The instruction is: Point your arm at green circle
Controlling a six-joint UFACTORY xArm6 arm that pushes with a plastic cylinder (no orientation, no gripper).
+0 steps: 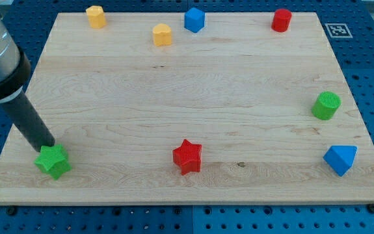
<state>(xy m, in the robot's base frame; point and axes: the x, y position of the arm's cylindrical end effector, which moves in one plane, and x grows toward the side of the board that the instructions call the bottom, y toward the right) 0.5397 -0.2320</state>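
The green circle [326, 105], a short green cylinder, stands near the board's right edge. My tip [48, 147] is at the view's lower left, touching the top of a green star [53, 161]. The dark rod slants up and left from there to the arm's grey body. The green circle is far across the board to the right of my tip.
A red star [187, 156] sits at bottom centre and a blue triangle [340, 159] at bottom right. Along the top are a yellow block [95, 16], another yellow block [162, 34], a blue block [194, 20] and a red cylinder [281, 20]. The wooden board [187, 97] lies on a blue pegboard.
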